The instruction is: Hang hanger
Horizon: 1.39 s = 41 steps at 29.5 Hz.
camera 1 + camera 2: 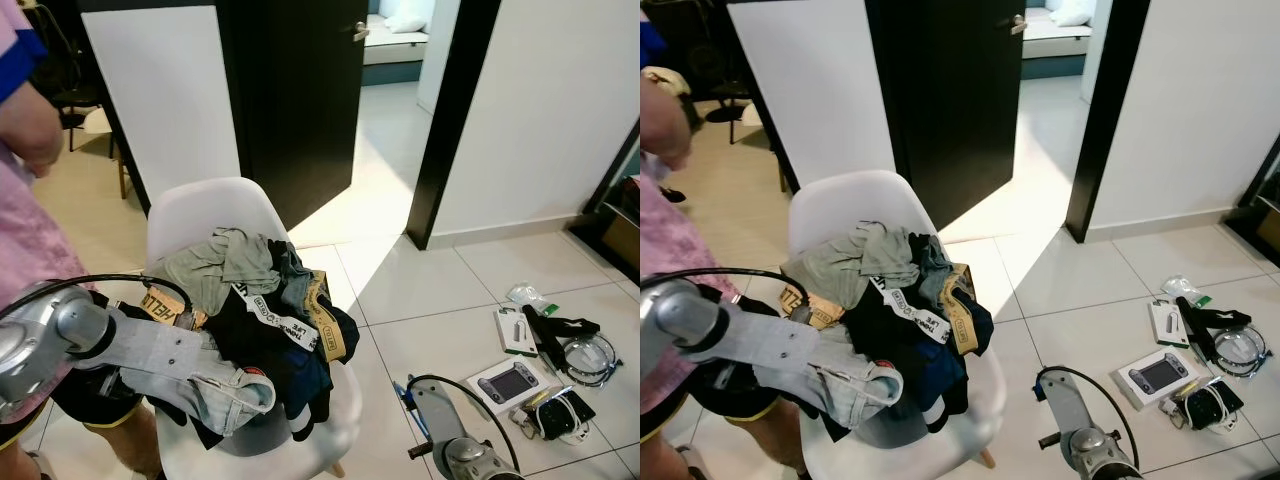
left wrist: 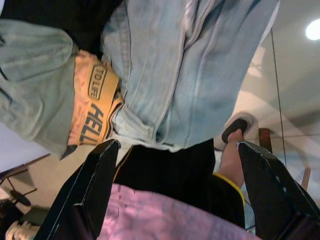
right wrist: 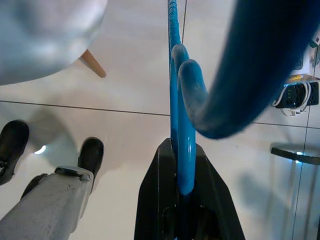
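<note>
Nearest the head camera, the left arm [image 1: 70, 335] reaches across from the left edge to a white chair [image 1: 205, 215], and the left gripper [image 2: 175, 165] sits at the lower edge of the heap on the seat. In its wrist view the two black fingers [image 2: 87, 192] stand wide apart with nothing between them, just short of a pair of pale blue jeans [image 2: 200, 75]. Beside the jeans lie a grey-green garment [image 2: 35, 80] and an orange waistband [image 2: 95, 107] with dark lettering.

The clothes pile [image 1: 270, 310] covers most of the chair seat: dark garments with printed waistbands on top, the jeans hanging off the front left. A person in a pink top [image 1: 25, 240] and dark shorts stands pressed close to the chair's left side.

The right arm [image 1: 450, 425] is low on the right, over the tiled floor [image 1: 430, 280]. Its right gripper [image 3: 182, 200] is clamped on a blue hanger [image 3: 180, 105], whose stem runs up out of the closed black fingers [image 3: 150, 195] and curls into a hook close to the lens. The hanger is well apart from the chair, held above bare tiles.

Farther right on the floor lie small boxes [image 1: 510, 380], cables [image 1: 590, 355] and a dark strap. Behind the chair a dark door [image 1: 300, 90] stands open onto a bright room.
</note>
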{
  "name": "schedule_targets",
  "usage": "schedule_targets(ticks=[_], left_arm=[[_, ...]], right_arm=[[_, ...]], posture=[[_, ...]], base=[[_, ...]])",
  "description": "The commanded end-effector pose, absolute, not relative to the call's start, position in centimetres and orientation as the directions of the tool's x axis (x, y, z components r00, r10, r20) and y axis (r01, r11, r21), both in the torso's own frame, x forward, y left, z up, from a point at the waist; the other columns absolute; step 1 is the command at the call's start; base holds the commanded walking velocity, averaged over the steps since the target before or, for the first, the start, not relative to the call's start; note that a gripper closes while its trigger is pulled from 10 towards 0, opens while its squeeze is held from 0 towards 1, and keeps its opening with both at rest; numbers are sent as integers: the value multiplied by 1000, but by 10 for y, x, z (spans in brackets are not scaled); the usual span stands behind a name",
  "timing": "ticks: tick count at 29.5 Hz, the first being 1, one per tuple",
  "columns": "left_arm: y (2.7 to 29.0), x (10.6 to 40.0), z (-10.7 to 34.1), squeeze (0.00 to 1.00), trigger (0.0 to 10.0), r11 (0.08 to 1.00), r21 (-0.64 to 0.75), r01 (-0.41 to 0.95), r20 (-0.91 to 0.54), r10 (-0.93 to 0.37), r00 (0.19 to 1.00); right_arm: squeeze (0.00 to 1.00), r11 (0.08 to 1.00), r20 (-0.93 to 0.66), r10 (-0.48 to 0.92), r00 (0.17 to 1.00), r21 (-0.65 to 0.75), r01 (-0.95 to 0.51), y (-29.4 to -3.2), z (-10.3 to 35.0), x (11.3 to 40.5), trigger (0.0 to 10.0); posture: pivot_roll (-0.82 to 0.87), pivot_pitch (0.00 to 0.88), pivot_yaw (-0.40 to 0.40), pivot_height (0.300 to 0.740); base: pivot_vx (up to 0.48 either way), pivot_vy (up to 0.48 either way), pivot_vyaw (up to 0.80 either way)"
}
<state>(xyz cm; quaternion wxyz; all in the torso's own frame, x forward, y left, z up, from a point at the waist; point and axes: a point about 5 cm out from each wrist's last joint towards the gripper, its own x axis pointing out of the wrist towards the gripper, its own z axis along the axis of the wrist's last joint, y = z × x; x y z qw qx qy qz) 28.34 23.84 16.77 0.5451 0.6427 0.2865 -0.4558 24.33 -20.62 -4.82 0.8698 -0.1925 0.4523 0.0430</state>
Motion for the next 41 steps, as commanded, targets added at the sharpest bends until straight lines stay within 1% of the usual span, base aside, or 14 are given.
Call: schedule_targets(ticks=[1,8,12,15,17,18,21,22,23,24,26,27,36,41], left_arm=[[236,285,161,0,10000,-258,429,866,-903,-123,411],[236,286,157,0,10000,-254,433,865,-902,-120,416],[237,293,146,0,10000,-257,460,850,-888,-121,444],[237,293,146,0,10000,-257,460,850,-888,-121,444],[238,300,139,0,10000,-249,496,832,-868,-118,483],[238,300,139,0,10000,-249,496,832,-868,-118,483],[240,305,133,0,10000,-250,519,818,-854,-109,509],[241,308,131,0,10000,-249,540,804,-840,-105,532],[241,308,131,0,10000,-249,540,804,-840,-105,532],[241,314,129,0,10000,-243,577,780,-815,-104,570],[241,314,129,0,10000,-243,577,780,-815,-104,570],[241,316,128,0,10000,-236,590,772,-805,-107,583],[244,317,121,0,10000,-235,600,765,-798,-103,594],[246,314,114,0,10000,-228,588,776,-807,-102,581]], right_arm=[[0,924,-802,-100,589,-295,-244,-205,-48,243,10000],[0,925,-801,-101,590,-295,-241,-205,-48,244,10000],[0,925,-800,-102,592,-295,-239,-205,-48,244,10000],[0,925,-800,-102,592,-295,-239,-205,-48,244,10000],[0,925,-799,-103,592,-296,-239,-206,-48,244,10000],[0,925,-799,-103,592,-296,-239,-206,-48,244,10000],[0,925,-799,-103,593,-296,-238,-206,-48,244,10000],[0,925,-799,-103,592,-296,-238,-206,-48,244,10000],[0,925,-799,-103,592,-296,-238,-206,-48,244,10000],[0,925,-799,-103,592,-296,-238,-206,-48,244,10000],[0,925,-799,-103,592,-296,-238,-206,-48,244,10000],[0,925,-799,-103,592,-296,-238,-206,-48,244,10000],[0,924,-799,-104,592,-298,-240,-206,-48,243,10000],[0,923,-799,-103,592,-298,-241,-206,-48,243,10000]], posture=[[73,0,11,740],[72,0,12,740],[67,0,18,740],[67,0,18,740],[64,0,20,740],[64,0,20,740],[63,0,20,740],[60,0,20,740],[60,0,20,740],[60,0,20,740],[60,0,20,740],[58,0,22,740],[56,0,23,740],[56,0,21,740]], base=[[0,0,0],[0,0,0],[0,0,0],[0,0,0],[0,0,0],[0,0,0],[0,0,0],[0,0,0],[0,0,0],[0,0,0],[0,0,0],[0,0,0],[0,0,0],[0,0,0]])
